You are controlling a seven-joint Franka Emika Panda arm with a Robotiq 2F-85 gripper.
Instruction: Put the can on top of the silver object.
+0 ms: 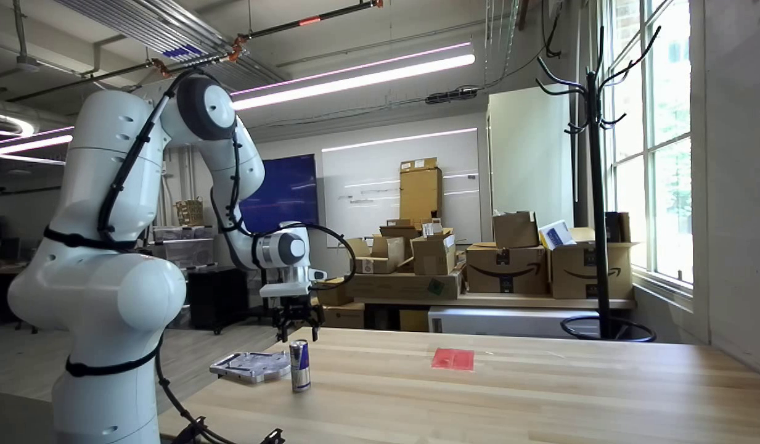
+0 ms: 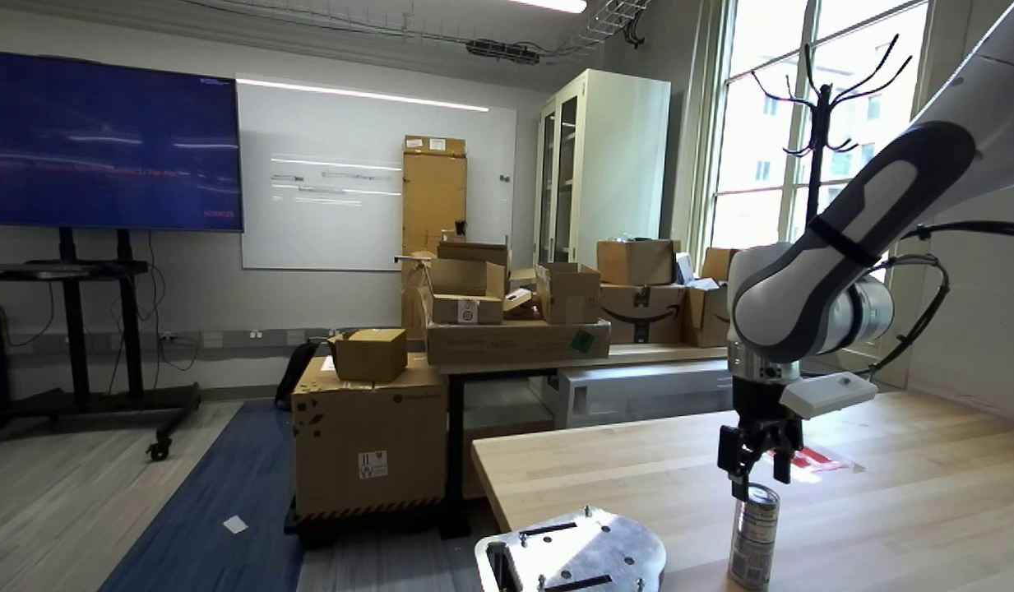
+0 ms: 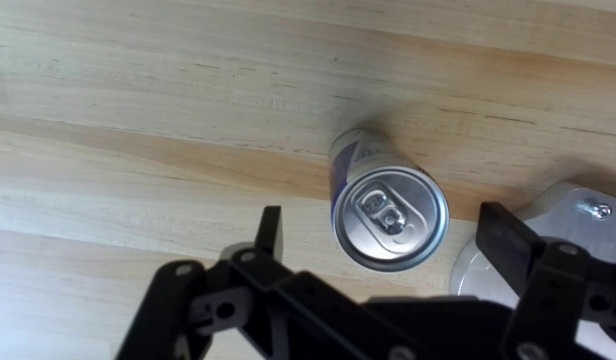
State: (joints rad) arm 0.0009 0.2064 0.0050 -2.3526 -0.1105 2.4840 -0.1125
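- Done so far, as I judge it: only the lining-up. The claw [image 1: 299,335] hangs near the top of the can [image 1: 300,366], its 2 fingers [image 3: 270,226] spread wide, with nothing in their grip.
- The can stands upright on the tabletop [image 1: 509,394], near the silver object [image 2: 589,552] but apart from it; a gap shows in the wrist view.
- The silver object lies low and flat, its upper face without the can, so 0 of the placing is done.
- Whether the fingertips reach below the can's rim, I cannot tell; the remaining approach looks short.
- Left to do, probably 4 steps: settle the claw around the can and close on it; lift it clear; carry it over the silver object; set it down upright and let go.
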